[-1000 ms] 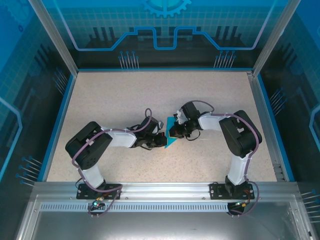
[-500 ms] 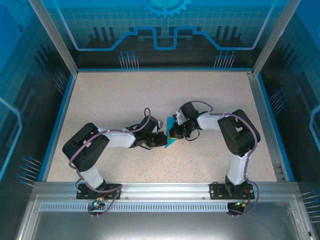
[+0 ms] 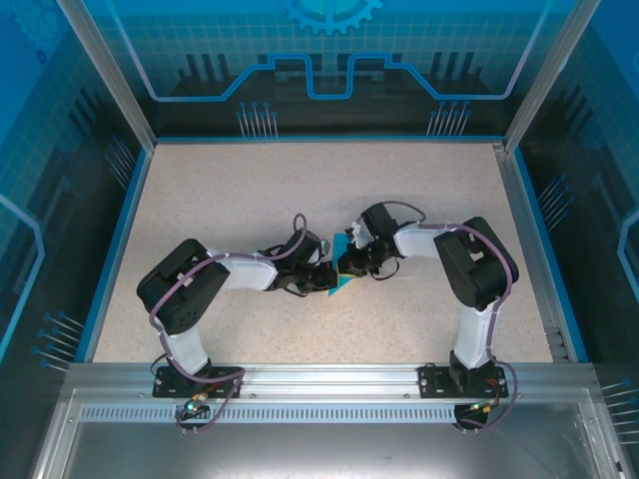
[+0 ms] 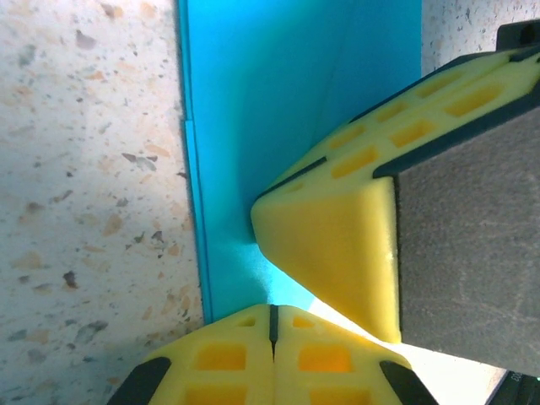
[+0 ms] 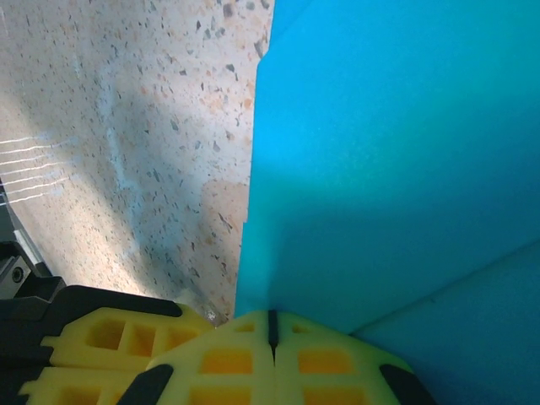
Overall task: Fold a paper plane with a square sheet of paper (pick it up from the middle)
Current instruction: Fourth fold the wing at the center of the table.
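Currently we press left gripper [image 4: 272, 325] and right gripper [image 5: 270, 325], jaws closed, onto the partly folded sheet of paper [image 4: 278, 110], clear of the table [image 3: 250, 200] edges; we judge more folds remain.

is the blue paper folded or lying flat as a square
Folded: the paper shows overlapping layers with a stepped edge and a diagonal crease.

Overhead camera is looking down across the table [image 3: 200, 200]; both wrist cameras are viewing the same blue paper [image 4: 278, 101] closely.

Speckled beige tabletop [image 3: 250, 190]; blue printed walls [image 3: 329, 50], possibly translucent; aluminium frame [image 3: 329, 374].
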Robot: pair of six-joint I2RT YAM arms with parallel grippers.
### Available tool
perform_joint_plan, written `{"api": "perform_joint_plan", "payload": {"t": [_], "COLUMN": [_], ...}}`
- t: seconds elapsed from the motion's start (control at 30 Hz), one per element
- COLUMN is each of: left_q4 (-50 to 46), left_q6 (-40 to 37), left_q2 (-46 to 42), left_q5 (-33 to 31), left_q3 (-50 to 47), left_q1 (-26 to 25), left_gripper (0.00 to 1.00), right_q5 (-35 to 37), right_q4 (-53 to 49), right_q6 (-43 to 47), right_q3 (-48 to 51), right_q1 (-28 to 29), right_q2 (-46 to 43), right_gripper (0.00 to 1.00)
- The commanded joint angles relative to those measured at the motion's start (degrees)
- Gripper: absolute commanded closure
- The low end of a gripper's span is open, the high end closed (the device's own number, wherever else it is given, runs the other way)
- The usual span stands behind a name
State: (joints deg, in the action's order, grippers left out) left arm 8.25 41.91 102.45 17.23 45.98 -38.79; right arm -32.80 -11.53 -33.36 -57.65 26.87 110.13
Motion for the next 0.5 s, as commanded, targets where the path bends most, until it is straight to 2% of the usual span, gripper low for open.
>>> {"api": "perform_joint_plan", "payload": {"t": [0.0, 0.23, 0.47], "left_q4": [-6.0, -4.8, -3.2], "left_q6": [-0.5, 0.8, 1.7], "left_q2": [0.8, 0.8, 1.2], "left_q5": [-2.3, -2.2, -1.9], "left_q3": [-3.5, -6.9, -8.5], "left_q1": [-0.3, -0.3, -0.3], "left_gripper": [0.99, 1.0, 1.0], "right_q5": [5.6, 5.4, 8.3], "right_q4": [-1.5, 0.4, -1.6], "right_q6": [1.1, 2.0, 3.2], "right_q3": [0.0, -3.7, -8.5], "right_q1": [-2.6, -7.6, -11.1], "right_q2": [4.0, 6.5, 8.3], "right_gripper": [0.96, 0.96, 0.96]}}
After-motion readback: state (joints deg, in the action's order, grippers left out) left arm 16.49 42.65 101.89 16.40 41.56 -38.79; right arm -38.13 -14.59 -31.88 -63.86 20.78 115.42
